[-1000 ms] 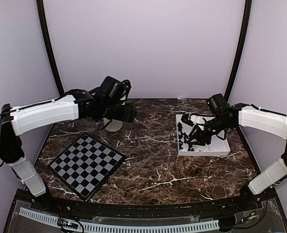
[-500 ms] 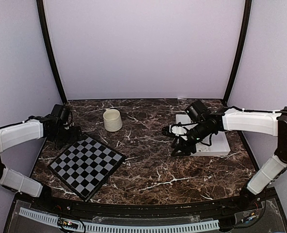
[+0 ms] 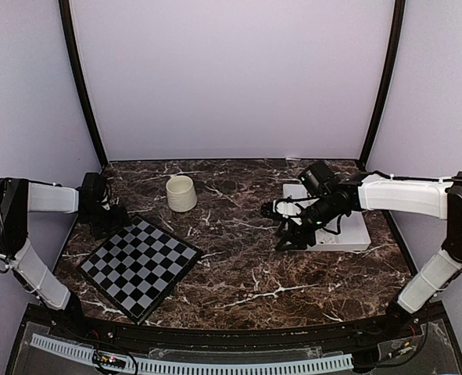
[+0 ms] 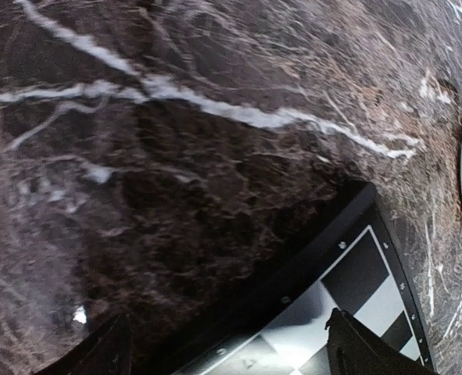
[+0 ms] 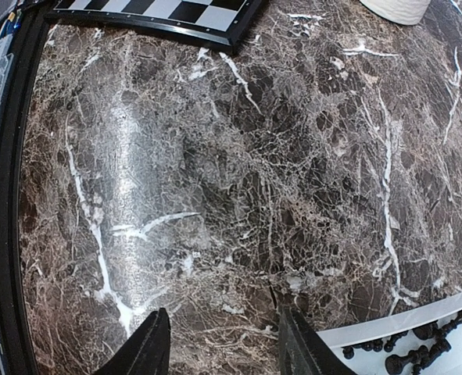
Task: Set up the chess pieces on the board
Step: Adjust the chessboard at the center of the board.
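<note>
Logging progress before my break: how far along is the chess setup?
Nothing looks done: the board shows no pieces. In hand: nothing, the left claw by the board and the right claw at the tray are open and empty. Left: every piece; black pieces lie in the tray.

i can't read any text, label, brand, number or sign in any of my three views. the board (image 3: 139,266) shows only plain checks and a dark rim, with no lettering i can make out. the white tray (image 3: 354,233), the cup (image 3: 181,193) and the marbled worktop (image 3: 246,269) carry nothing legible either.
</note>
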